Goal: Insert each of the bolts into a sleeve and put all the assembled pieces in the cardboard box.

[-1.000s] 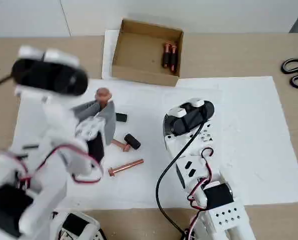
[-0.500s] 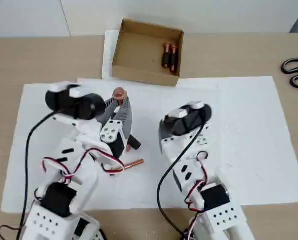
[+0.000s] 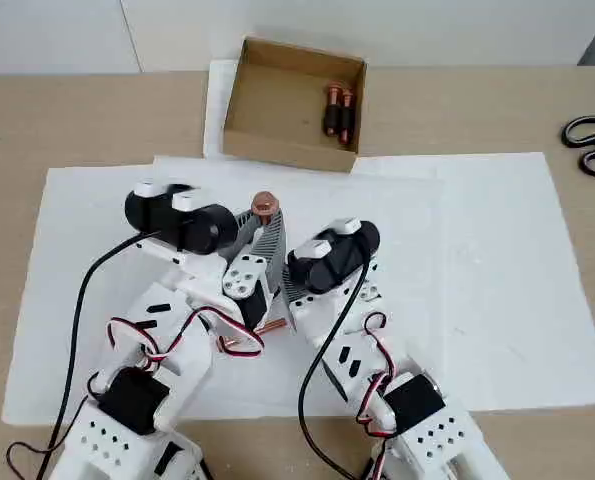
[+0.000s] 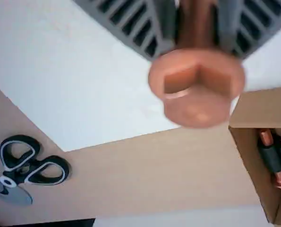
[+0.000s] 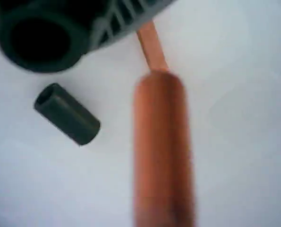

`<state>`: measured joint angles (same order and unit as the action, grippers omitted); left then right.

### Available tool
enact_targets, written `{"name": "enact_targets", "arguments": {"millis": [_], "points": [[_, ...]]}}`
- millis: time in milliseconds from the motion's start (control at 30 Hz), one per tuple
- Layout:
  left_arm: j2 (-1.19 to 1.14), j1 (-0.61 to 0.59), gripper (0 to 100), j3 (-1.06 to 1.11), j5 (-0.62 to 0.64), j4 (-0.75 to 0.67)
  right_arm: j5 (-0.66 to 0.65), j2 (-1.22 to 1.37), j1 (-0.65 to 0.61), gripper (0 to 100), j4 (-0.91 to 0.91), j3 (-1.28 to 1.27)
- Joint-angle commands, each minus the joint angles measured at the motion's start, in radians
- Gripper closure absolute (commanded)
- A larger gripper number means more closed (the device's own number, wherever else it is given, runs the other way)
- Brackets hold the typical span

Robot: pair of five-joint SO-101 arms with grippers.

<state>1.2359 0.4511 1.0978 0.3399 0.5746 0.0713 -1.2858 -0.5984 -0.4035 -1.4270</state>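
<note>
Firmly shut, the left gripper (image 3: 263, 228) holds a copper hex-headed bolt (image 3: 265, 206) upright, while the right gripper (image 5: 53, 26) clasps a black tubular sleeve (image 5: 36, 41).

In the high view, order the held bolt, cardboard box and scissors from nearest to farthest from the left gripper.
1. Bolt, clamped in the left gripper itself.
2. Cardboard box, just beyond it, toward the table's far side.
3. Scissors, far off at the view's right edge.

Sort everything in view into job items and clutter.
Job: held bolt in left gripper; lying bolt; held sleeve in right gripper; loose sleeve; assembled pieces; cardboard box.
Lying about: scissors; white paper.
</note>
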Motion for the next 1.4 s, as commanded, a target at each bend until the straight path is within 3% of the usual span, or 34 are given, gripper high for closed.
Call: {"name": "enact_targets", "arguments": {"millis": [0, 1367], "points": [[0.023, 0.005, 99, -0.007, -0.009, -0.035, 0.014, -0.019, -0.01, 99.5, 0.024, 0.006], [0.023, 0.005, 99, 0.051, -0.008, -0.069, 0.011, -0.021, -0.119, 99.5, 0.019, 0.009]]}}
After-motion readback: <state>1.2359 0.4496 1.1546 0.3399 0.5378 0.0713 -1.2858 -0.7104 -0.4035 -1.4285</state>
